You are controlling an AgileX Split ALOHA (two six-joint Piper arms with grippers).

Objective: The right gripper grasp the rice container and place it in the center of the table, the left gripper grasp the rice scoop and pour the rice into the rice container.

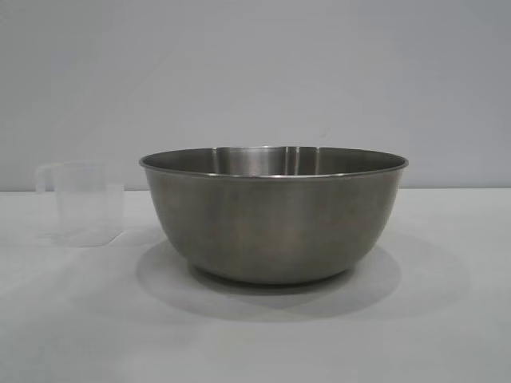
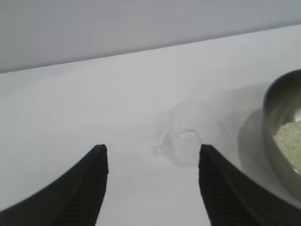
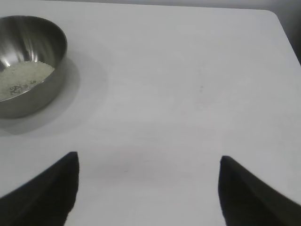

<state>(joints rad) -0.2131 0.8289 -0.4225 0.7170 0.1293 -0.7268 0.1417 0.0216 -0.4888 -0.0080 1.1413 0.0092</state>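
1. Two grippers, both w/ jaws released, nothing held: left gripper (image 2: 153, 186) above the desk (image 1: 447, 319), right gripper (image 3: 148, 188) well apart from the bowl.
2. Rice scoop (image 2: 186, 141) upright on desk beside rice container (image 1: 273, 214); faint, handle hard to see.
3. Rice (image 3: 21, 77) inside container; hidden in exterior view.

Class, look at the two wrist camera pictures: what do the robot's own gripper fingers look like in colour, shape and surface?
The left gripper has two black fingers that taper to blunt tips, with fine ribbing on their inner faces. The right gripper has two alike black tapered fingers, plain and dark. No cables, markings or arm links show in any view.
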